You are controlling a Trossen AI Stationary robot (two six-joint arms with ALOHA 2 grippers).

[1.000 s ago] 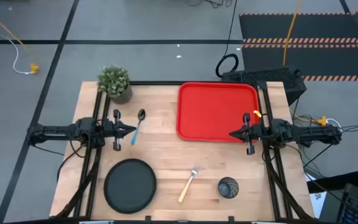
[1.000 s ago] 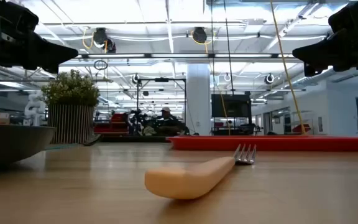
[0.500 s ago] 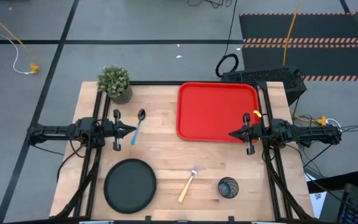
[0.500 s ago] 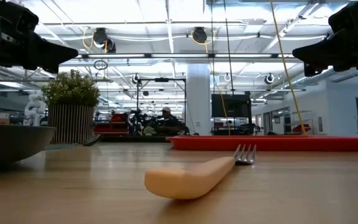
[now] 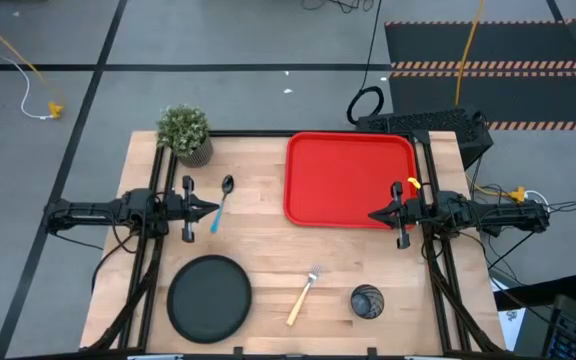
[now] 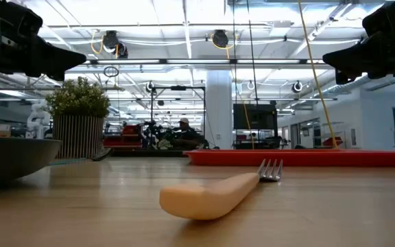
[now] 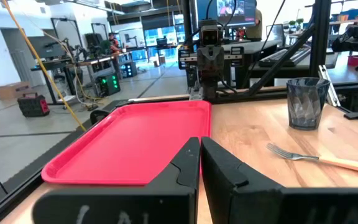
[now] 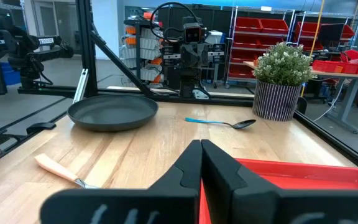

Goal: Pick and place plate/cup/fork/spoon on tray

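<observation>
Nothing is seen to have moved since the earlier frames; no pick has been started and the tray holds nothing.

By judgement the first step is pending, and one piece must be reached and gripped. On the near side of the table, well apart from the tray, the plate, fork and cup are laid; the spoon is just beside the left gripper. Both that and the right gripper, at the tray's near corner, are held level, fingers closed together on nothing.
</observation>
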